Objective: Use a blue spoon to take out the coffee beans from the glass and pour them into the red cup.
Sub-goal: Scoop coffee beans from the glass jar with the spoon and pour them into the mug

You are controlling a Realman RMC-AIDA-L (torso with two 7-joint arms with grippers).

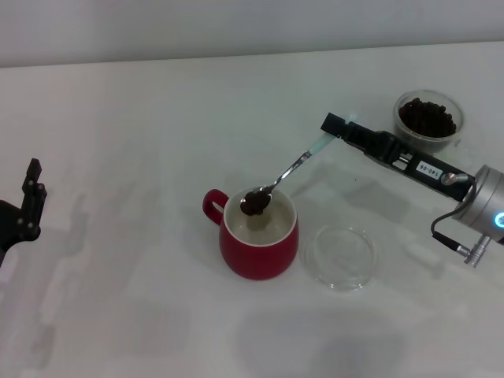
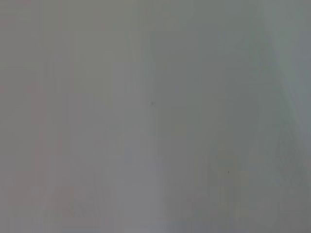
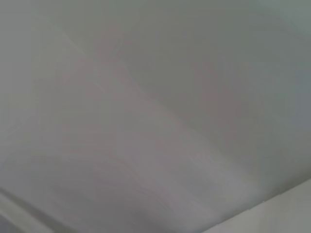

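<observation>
Right tool (image 1: 335, 126) clamped on blue spoon (image 1: 293, 167) handle; stem runs down-left from tool, bowl with coffee beans (image 1: 255, 202) over red cup (image 1: 260, 236) mouth. Glass (image 1: 428, 118) behind right arm. Next, likely: roll to tip. Left tool (image 1: 30, 201) parked far left, opening unclear.

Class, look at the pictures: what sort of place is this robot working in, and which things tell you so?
Probably a lab test bench, not a kitchen: a bare white table and plain wall, a right gripper holding the blue spoon of coffee beans over the red cup, the glass nearby.
</observation>
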